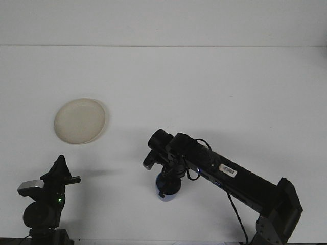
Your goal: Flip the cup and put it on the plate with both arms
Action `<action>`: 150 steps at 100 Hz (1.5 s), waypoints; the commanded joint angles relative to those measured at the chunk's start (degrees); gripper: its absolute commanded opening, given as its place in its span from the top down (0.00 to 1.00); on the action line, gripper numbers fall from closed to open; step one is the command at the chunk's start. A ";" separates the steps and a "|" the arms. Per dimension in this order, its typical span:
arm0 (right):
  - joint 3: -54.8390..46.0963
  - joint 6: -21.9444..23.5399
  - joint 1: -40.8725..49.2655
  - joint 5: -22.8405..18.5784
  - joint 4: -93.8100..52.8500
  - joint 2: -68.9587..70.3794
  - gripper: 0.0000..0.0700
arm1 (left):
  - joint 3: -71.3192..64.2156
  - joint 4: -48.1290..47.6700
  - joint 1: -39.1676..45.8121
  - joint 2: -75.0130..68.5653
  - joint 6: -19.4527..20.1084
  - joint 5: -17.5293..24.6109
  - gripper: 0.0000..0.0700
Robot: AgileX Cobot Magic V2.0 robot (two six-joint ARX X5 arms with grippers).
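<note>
White worktop [214,92]: my right claw [167,185] grips the pale-blue plastic cup [166,190]; I'd seat it flat before releasing.

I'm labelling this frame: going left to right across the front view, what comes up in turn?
Left gripper → plate → cup, held under the right gripper, whose arm runs off to the right.

Right arm [230,176] reaching low, leftward
</note>
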 commanded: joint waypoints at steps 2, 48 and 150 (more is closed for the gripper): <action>1.53 -1.18 0.57 -0.04 0.24 1.25 0.87 | -1.03 0.61 0.04 -0.09 -0.46 -0.04 0.98; 10.03 -1.42 -1.22 -2.47 -3.61 -3.39 0.45 | -0.37 0.61 0.04 -0.09 -7.89 5.14 0.98; -40.28 6.62 -33.70 -2.62 52.00 -57.86 0.45 | 49.66 -37.20 -8.39 51.74 17.57 32.17 0.24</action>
